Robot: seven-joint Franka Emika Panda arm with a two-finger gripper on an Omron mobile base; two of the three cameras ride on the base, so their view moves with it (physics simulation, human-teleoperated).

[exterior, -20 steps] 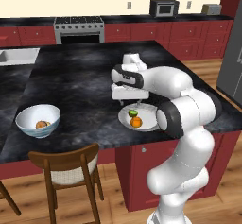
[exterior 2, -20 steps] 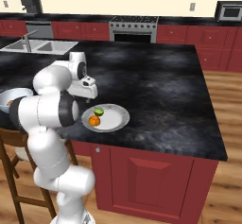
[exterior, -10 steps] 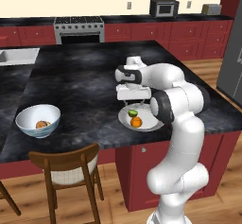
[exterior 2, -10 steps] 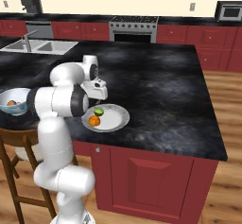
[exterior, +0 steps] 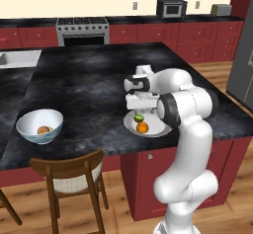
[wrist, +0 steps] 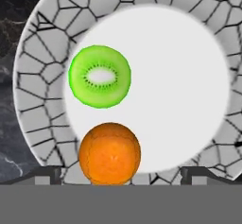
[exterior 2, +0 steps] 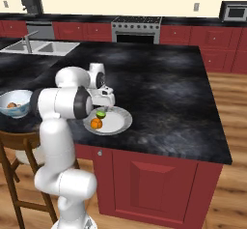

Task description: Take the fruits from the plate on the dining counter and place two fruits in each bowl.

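- Gripper: dark fingertips spread wide, nothing between them; poised directly above the plate, facing down, presumably lined up for the next pick.
- Orange fruit: smooth, finely dimpled sphere, bright orange; lies on the plate just beside the green fruit, nearest the fingertips in the hand view and so the likelier next pick.
- Green fruit: round, vivid green, its upturned face pale-centred with tiny dark seeds, like a cut kiwi; rests on the flat white centre of the plate.
- Plate: round, shallow, light grey-white; broad rim patterned with dark crackle lines, plain smooth well. Sits near the front edge of the dining counter, within easy reach of the arm.
- Dining counter: black stone slab with grey marbling, polished; dark red cabinet sides below.
- Bowl: deep, round, white inside, pale blue-grey outside; well apart from the plate, at the counter's left in the left base view. Holds small tan-orange fruit, count unclear; judged already served.
- Wooden chair: brown frame, woven pale seat, tucked in below the bowl.
- Background: steel range and microwave on the far wall run.
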